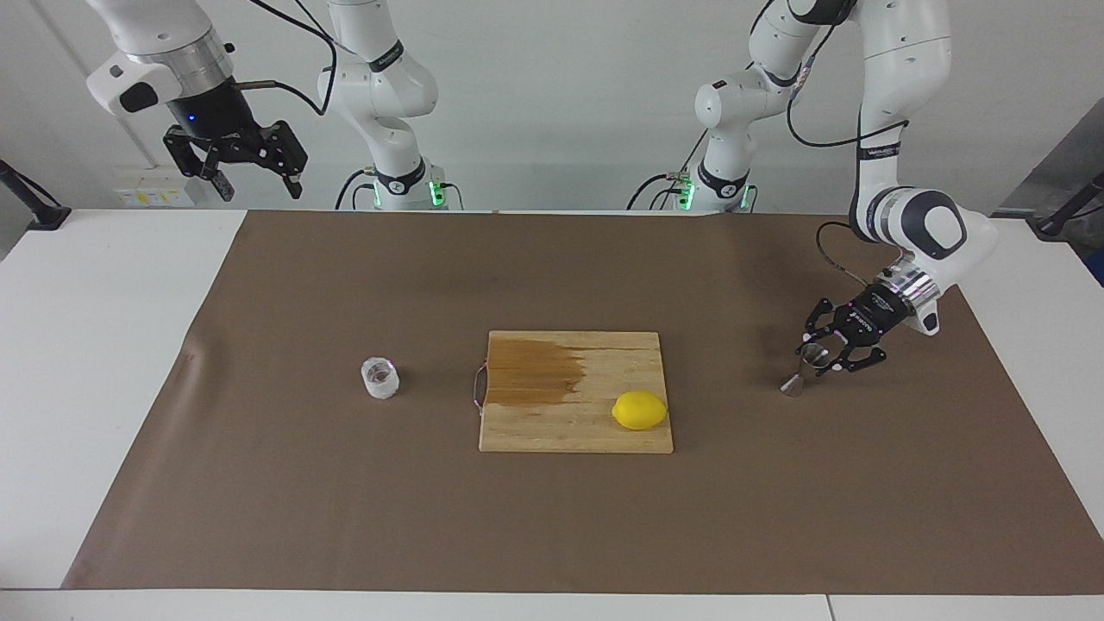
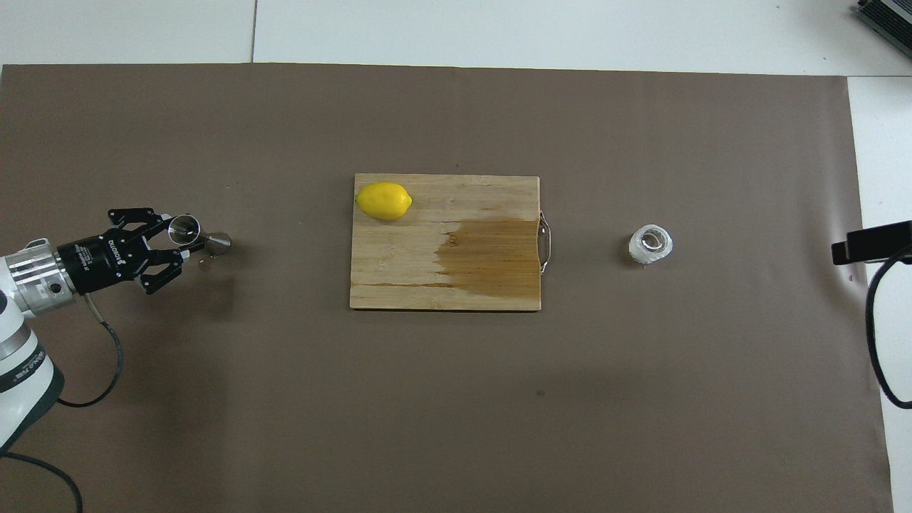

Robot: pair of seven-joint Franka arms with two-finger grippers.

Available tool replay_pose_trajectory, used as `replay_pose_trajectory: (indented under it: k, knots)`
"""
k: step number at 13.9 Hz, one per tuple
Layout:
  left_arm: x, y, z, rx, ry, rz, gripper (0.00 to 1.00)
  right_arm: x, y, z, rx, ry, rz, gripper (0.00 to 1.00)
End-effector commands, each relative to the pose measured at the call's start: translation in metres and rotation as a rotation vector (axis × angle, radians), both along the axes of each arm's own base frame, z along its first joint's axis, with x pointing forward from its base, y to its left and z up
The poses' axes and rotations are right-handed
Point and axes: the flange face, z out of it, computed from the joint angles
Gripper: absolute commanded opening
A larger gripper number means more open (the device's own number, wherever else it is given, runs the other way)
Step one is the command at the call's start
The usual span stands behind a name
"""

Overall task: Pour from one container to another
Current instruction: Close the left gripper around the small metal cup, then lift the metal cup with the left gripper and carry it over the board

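Left pincer (image 1: 819, 355): low over the left arm's end of the brown mat, fingers clamped on the upper cone of the steel jigger (image 1: 802, 369), which stands upright and seems to rest its foot on the mat.
Right pincer (image 1: 256, 175): waiting high over the right arm's end of the counter (image 1: 121, 345), fingers apart, holding nothing.
Clear cup (image 1: 379, 378): upright on the mat toward the right arm's end, well apart from the jigger, beside the handle end of the cutting board (image 1: 576, 392).
Lemon (image 1: 639, 410): on the board's corner farthest from the robots, toward the left arm's end.
Board surface: a dark wet-looking patch at its handle end.
Risk, grip: the cone is smooth and tapered; a pinch high on it may let the jigger slide or swivel on lifting.
Risk, aim: held upright, the jigger offers a narrow mouth, so the pour could miss.
Risk, transit: the board and lemon lie between the two vessels.
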Motion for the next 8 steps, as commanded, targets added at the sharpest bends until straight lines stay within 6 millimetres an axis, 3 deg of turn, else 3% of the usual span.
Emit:
replay_pose_trajectory:
  k: [1,4,8]
  knots:
    - [0.012,-0.024,0.016,-0.036,0.005,-0.017,0.0,-0.006,-0.004,0.0,-0.009,-0.004,0.008,1.0]
    - [0.032,-0.063,0.047,-0.065,0.051,-0.021,0.0,-0.006,-0.004,0.0,-0.009,-0.004,0.008,1.0]
    - [0.035,-0.12,0.076,-0.078,0.028,-0.079,0.0,-0.006,-0.004,0.0,-0.009,-0.004,0.008,1.0]
